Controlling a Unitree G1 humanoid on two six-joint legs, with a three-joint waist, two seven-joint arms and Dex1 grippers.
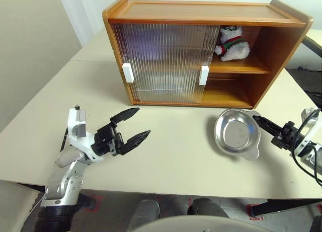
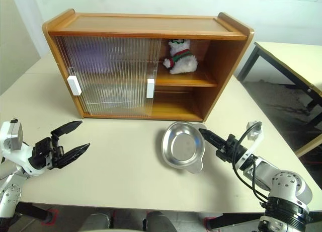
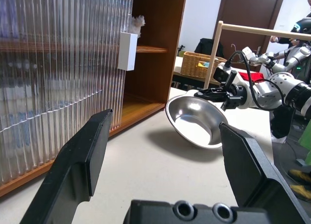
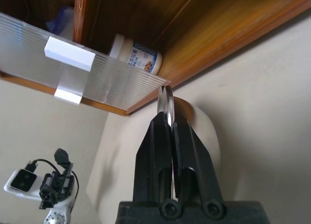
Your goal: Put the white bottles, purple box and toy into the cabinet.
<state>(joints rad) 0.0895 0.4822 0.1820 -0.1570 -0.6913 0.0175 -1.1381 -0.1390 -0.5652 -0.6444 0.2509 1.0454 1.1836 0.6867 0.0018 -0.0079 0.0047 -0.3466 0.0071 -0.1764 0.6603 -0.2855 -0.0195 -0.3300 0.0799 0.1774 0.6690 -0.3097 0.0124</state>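
A wooden cabinet [image 1: 201, 13] is sitting on a pale table [image 1: 176, 151], its ribbed sliding doors [image 1: 161, 61] pushed left. The plush toy [image 1: 232, 43] is resting on the upper shelf, likely light, soft and easily squeezed around its body. One white bottle [image 4: 138, 56] is lying inside, probably light, smooth and rigid. The right gripper [image 2: 214, 140] is pinching the rim of a steel bowl [image 2: 182, 144], jaws nearly closed. The left gripper [image 1: 132, 126] is hovering wide open, holding nothing.

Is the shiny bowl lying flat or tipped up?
Tipped up. The right claw pinches the steel bowl by its rim, and the left wrist view shows it tilted, one side off the table.
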